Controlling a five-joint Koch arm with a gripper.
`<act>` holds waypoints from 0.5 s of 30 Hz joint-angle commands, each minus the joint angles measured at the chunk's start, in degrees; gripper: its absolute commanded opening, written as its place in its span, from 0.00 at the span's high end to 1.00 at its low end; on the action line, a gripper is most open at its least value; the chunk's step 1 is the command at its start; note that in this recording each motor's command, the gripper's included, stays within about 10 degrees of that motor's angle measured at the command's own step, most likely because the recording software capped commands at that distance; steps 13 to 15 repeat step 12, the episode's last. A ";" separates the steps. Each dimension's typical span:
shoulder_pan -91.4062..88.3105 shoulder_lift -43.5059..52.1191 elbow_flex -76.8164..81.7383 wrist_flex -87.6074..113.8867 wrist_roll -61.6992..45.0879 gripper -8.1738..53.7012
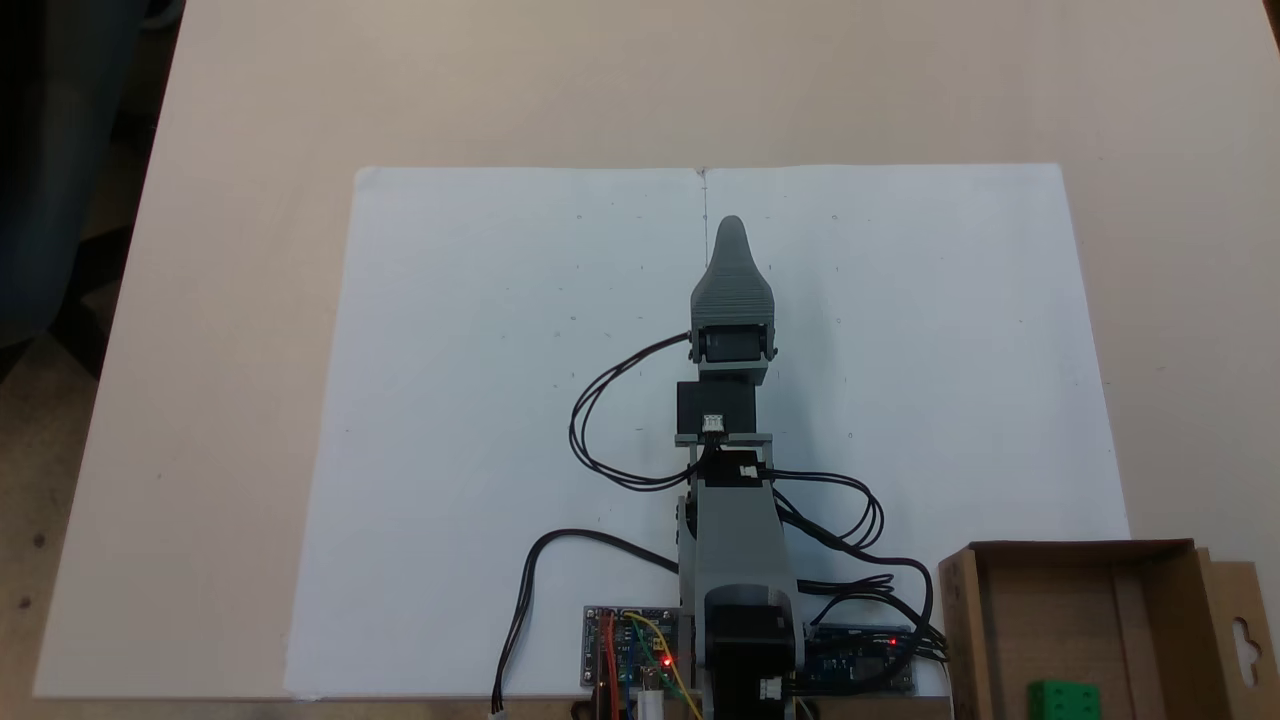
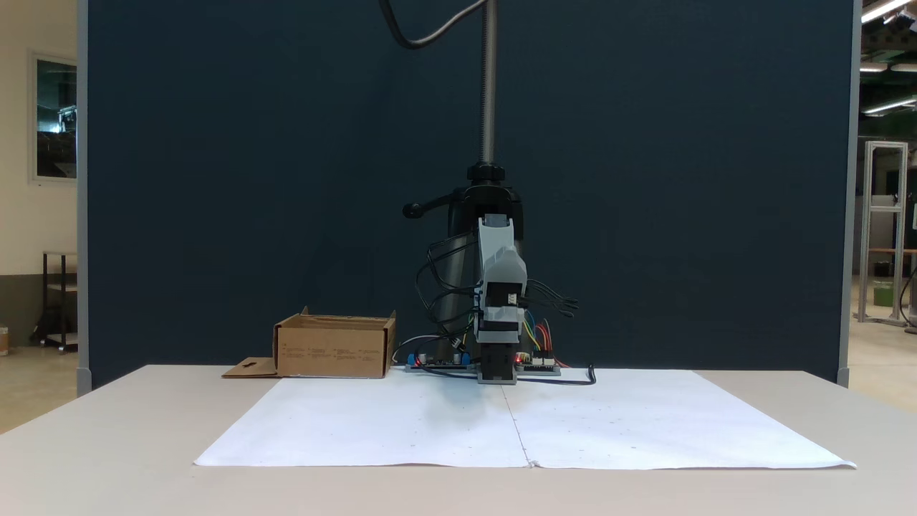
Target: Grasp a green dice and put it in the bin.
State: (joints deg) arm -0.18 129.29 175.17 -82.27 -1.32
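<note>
**Dice in box, arm stretched over paper**

Dice (image 1: 1064, 698) sits inside the box (image 1: 1150, 560) at lower right of the top-down fixed view, near the frame's bottom edge, green with dark pips. Box top is open, flap with hang-hole on its right side. In the front fixed view the box (image 2: 334, 350) stands left of the arm base, flap lying flat on the table (image 2: 107, 430) to its left; dice is hidden by the box walls there.

Hand (image 1: 731, 228) points to the top of frame, centre, over the seam of the white paper (image 1: 480, 400). Only one grey tapered tip shows, jaws stacked, so I cannot tell open or closed. Nothing seen in it. In the front view the hand (image 2: 497, 378) is raised at centre, above the paper (image 2: 645, 423); jaw state unclear there too.

Circuit boards (image 1: 630, 660) with red LEDs and black cables (image 1: 600, 420) sit by the arm base, bottom centre. A dark blue panel (image 2: 251, 179) stands behind the table.
</note>
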 commanded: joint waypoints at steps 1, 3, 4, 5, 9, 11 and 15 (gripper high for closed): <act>0.44 6.42 4.22 -9.74 -4.04 0.15; 0.53 6.42 4.22 -11.32 -4.04 0.15; 0.44 6.42 4.22 -11.93 -4.04 0.15; 0.44 6.42 4.22 -13.87 -4.04 0.15; 0.44 6.42 4.22 -16.42 -3.96 0.15; 0.44 6.42 4.22 -16.59 -4.04 0.15; 0.44 6.42 4.22 -16.59 -4.04 0.15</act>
